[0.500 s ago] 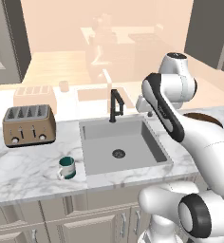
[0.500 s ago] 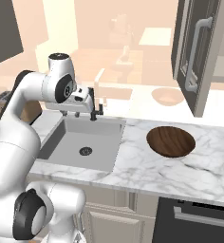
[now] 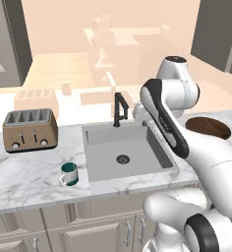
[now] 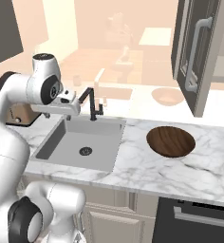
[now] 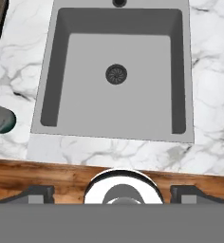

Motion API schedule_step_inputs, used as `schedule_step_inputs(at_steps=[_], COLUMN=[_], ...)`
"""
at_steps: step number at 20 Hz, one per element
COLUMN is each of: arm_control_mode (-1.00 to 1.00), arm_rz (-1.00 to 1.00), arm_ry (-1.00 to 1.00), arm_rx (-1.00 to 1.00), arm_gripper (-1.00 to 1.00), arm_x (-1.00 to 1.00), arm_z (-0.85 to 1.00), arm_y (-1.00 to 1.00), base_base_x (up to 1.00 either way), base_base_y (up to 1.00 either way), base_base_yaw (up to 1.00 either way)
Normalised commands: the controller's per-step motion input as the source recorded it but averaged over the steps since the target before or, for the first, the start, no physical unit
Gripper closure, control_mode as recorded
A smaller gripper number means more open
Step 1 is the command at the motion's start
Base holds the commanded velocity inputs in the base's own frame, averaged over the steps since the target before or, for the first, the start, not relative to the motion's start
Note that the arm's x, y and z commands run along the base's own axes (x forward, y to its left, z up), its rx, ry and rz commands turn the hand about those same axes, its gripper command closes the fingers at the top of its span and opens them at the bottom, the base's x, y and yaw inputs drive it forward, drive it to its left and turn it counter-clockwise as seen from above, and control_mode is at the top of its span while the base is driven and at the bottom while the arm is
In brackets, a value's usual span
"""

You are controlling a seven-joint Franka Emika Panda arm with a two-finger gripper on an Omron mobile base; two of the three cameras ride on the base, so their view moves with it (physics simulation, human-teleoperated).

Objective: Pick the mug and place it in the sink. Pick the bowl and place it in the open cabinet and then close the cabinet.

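A kitchen with a white marble desk (image 3: 34, 172) and a grey sink (image 3: 132, 160) set into it.
The gripper (image 5: 113, 192) hangs high near the desk's front edge, short of the sink, with its two tips wide apart, holding nothing. The teal mug (image 3: 69, 173) stands on the desk just left of the sink, near the front edge. A brown toaster (image 3: 29, 129) sits farther back on the left. The black faucet (image 3: 120, 109) stands at the back of the sink. The big dark wooden bowl (image 4: 171, 141) rests on the desk to the right of the sink. Above the bowl, the cabinet (image 4: 199, 52) door with the long silver handle stands open.
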Motion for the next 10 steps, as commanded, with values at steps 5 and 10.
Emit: schedule_step_inputs(at_steps=[5, 10], arm_control_mode=[-1.0, -1.0], arm_rz=[-0.04, -0.04], arm_ry=[0.0, 0.0], arm_rx=[0.0, 0.01], arm_gripper=[-1.0, -1.0], arm_x=[-0.59, -0.5], arm_z=[0.0, -0.14], arm_y=[0.88, 0.65], base_base_x=[0.0, 0.0], base_base_y=[0.0, 0.0], base_base_yaw=[0.0, 0.0])
